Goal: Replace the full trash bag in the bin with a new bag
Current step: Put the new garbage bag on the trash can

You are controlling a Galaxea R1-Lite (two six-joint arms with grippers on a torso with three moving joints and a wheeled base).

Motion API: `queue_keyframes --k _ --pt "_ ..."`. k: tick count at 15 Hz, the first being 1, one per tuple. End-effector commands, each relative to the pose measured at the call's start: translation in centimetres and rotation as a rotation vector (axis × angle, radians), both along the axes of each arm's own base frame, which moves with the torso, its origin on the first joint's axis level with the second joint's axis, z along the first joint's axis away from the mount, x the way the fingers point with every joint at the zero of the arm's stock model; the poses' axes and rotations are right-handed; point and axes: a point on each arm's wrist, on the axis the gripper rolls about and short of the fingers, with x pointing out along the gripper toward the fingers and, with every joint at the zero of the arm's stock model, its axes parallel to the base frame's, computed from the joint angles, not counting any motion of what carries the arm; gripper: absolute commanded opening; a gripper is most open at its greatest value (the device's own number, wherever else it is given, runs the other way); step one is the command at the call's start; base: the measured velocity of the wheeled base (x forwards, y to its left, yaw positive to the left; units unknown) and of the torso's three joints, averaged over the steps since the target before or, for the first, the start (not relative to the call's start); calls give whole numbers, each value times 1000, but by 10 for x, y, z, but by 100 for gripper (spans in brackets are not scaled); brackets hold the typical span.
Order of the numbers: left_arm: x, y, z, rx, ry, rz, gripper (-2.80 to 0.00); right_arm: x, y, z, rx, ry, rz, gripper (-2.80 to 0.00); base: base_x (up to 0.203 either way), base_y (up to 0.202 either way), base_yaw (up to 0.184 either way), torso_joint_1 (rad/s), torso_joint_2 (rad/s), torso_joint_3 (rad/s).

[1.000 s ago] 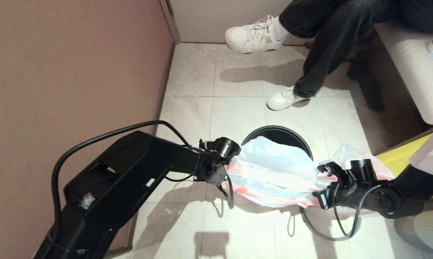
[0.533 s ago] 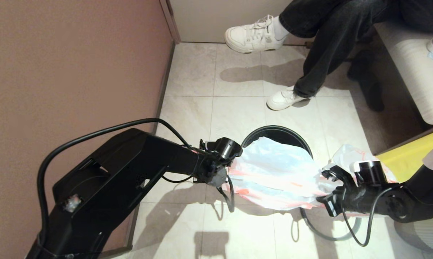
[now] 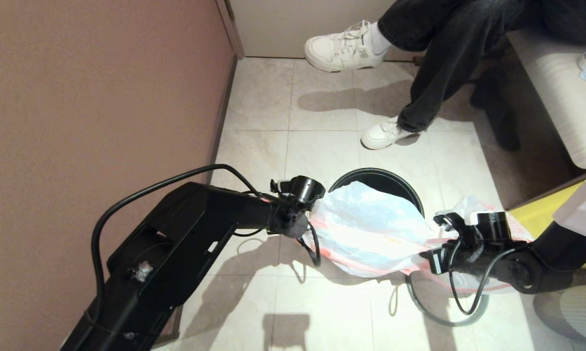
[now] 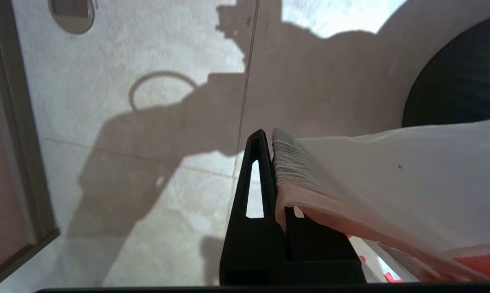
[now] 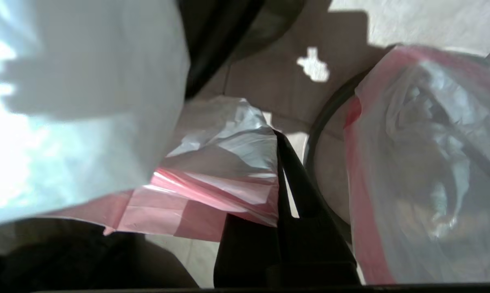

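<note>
The new bag [image 3: 370, 229] is held stretched above the bin [image 3: 376, 178], near the floor's wall edge. The left claw [image 4: 271, 171] is closed on one pink hem; the right claw [image 5: 279, 162] is closed on the opposite hem. The full bag [image 3: 473, 209] lies on the floor beside the bin, with the grey hoop [image 3: 419, 307]. If the claws are drawn further apart, the film may tear or slip free; a flat-stretched mouth may miss the rim.

New bag [image 3: 370, 229]: carried red print, but no letters could be made out.
Full trash bag [image 5: 424, 171]: no legible text.
Sneakers [image 3: 346, 46]: no readable brand.
</note>
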Motion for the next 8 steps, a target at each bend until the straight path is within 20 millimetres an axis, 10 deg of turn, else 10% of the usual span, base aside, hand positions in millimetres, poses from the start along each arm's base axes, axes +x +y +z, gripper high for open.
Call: queue_keyframes --k 1,8 --pt "2 -6 -5 -16 -23 -5 -280 7 1 7 46 -62 -37 -280 0 0 0 0 0 0" --pt "13 -25 4 -145 -267 11 -280 28 -1 18 114 -251 -212 -280 0 0 0 0 0 0"
